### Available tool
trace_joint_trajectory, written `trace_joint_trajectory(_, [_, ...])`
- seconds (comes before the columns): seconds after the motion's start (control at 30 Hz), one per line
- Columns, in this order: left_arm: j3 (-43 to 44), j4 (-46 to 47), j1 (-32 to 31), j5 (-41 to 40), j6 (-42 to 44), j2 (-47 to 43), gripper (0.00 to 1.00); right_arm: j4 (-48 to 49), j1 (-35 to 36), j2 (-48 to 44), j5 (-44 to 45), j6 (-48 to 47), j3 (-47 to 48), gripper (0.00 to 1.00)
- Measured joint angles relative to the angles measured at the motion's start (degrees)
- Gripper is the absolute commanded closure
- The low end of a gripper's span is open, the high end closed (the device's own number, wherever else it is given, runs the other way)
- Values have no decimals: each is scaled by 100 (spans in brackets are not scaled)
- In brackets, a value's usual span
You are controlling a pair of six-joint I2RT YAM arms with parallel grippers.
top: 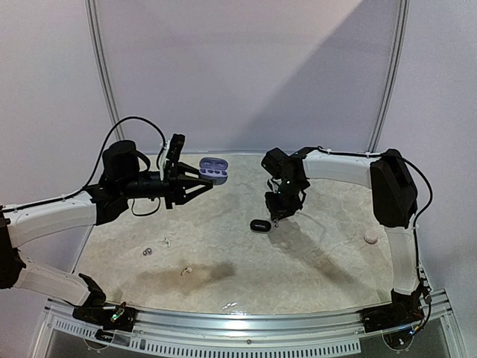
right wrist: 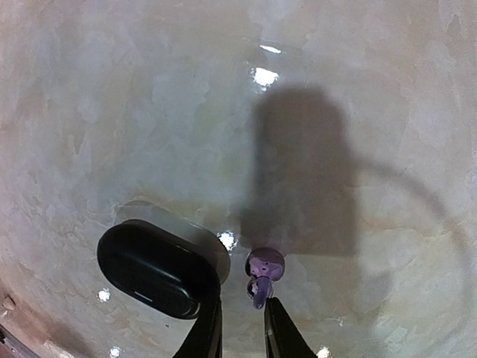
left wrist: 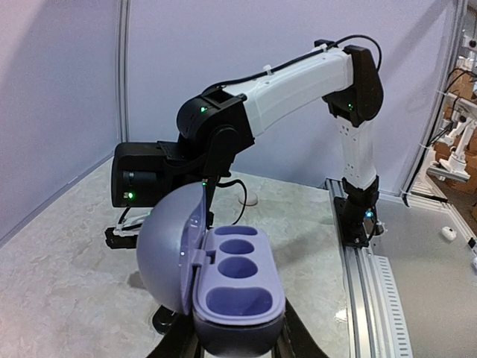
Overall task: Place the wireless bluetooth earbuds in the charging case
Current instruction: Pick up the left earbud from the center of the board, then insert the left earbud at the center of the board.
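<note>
L pincer (top: pixel 203 179) clamps the open purple charging case (left wrist: pixel 238 298), wells up. R pincer (right wrist: pixel 243 302), tips narrowly parted, hovers w/ a purple earbud (right wrist: pixel 263 267) just ahead, betw. them. Tiny, light, slick, I reckon; I'd nip its stem.

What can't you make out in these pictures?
1. Right wrist view: whether the right jaws pinch the purple earbud; the angle hides contact.
2. Top view: tiny specks, too small to name.
3. Left wrist view: left jaws hidden beneath the purple charging case.
4. Shut black case: contents hidden.
</note>
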Motion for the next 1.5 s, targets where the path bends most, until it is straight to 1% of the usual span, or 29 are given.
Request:
trace_joint_trajectory(0.13, [0,2,2,-7,-2,0,100,-42,0,79,15,0,11,81])
trace_joint_trajectory(0.27, [0,0,2,-13,-2,0,100,-42,0,190,31,0,24,89])
trace_joint_trajectory(0.4, [0,2,11,-17,-2,0,100,-50,0,267,48,2,35,100])
trace_joint_trajectory(0.7, [0,-17,31,13,96,0,100,-138,0,195,168,-155,59,100])
trace_joint_trajectory(0.8, [0,-101,39,186,358,0,100,-162,9,-238,195,-527,-52,100])
trace_joint_trajectory(0.93, [17,-411,44,669,1150,0,100,-131,109,-1589,188,-1268,-232,100])
trace_joint_trajectory(1.0, [50,-625,44,887,1556,9,100,-37,317,-2450,157,-1755,-216,100])
trace_joint_trajectory(1.07, [120,-776,46,1099,1884,55,100,15,686,-3171,98,-2264,-85,100])
trace_joint_trajectory(1.13, [238,-931,44,1305,2140,136,100,55,1091,-3659,-42,-2688,129,100])
trace_joint_trajectory(1.2, [387,-1093,35,1495,2361,232,100,74,1471,-3908,-225,-2999,363,100])
trace_joint_trajectory(1.27, [544,-1327,-11,1620,2579,304,100,61,1775,-3969,-321,-3292,623,100])
trace_joint_trajectory(1.33, [739,-1711,-83,1698,2865,369,100,-61,2061,-3814,-321,-3604,927,100])
trace_joint_trajectory(1.5, [988,-2555,-308,1705,3528,387,100,-509,2570,-2946,-251,-4181,1816,100])
